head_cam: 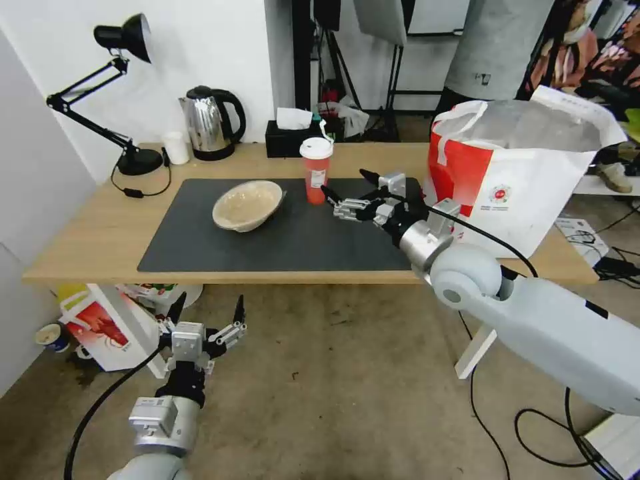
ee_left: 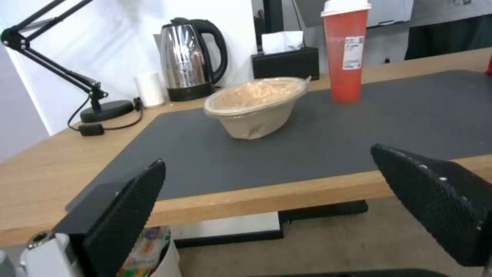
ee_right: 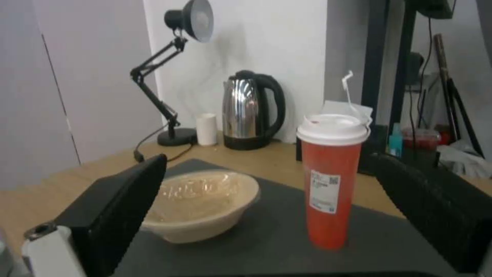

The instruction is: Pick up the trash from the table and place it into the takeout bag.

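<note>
A red drink cup [head_cam: 316, 170] with a white lid stands upright at the back of the dark mat [head_cam: 280, 233]. Left of it a beige shallow bowl [head_cam: 247, 205] rests tilted on the mat. My right gripper [head_cam: 346, 190] hovers open just right of the cup, fingers pointing at it; the right wrist view has the cup [ee_right: 330, 179] ahead between the spread fingers and the bowl [ee_right: 202, 204] beside it. The takeout bag [head_cam: 517, 163] stands open at the table's right end. My left gripper [head_cam: 207, 312] is held open in front of the table's front edge, facing the bowl [ee_left: 259, 104] and cup [ee_left: 346, 50].
Along the back of the table [head_cam: 87, 233] stand a black desk lamp [head_cam: 127, 100], a small white cup [head_cam: 177, 148], a steel kettle [head_cam: 210, 123] and a black tissue box [head_cam: 290, 137]. A white-and-red box-like bag [head_cam: 107, 327] sits on the floor under the table's left end.
</note>
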Available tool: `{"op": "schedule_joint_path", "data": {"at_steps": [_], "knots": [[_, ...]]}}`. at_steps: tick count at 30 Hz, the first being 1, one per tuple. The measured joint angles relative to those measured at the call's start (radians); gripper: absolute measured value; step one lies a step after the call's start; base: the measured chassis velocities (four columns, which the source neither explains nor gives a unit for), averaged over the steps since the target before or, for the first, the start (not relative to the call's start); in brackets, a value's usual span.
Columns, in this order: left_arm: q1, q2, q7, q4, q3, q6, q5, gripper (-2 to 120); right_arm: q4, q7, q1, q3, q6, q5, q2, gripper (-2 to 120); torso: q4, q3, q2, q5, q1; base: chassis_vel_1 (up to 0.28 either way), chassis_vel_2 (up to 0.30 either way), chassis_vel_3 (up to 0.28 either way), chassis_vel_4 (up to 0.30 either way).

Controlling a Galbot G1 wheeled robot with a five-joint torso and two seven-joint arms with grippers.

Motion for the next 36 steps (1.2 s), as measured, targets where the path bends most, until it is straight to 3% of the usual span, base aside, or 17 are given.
{"op": "schedule_joint_path", "data": {"at_steps": [36], "knots": [[0.000, 0.000, 0.000, 0.000, 0.000, 0.000, 0.000, 100, -0.270, 0.019, 0.035, -0.025, -0.020, -0.099, 0.199, 100, 0.0001, 0.000, 0.000, 0.0000, 0.000, 0.000, 0.000, 0.000, 0.000]]}}
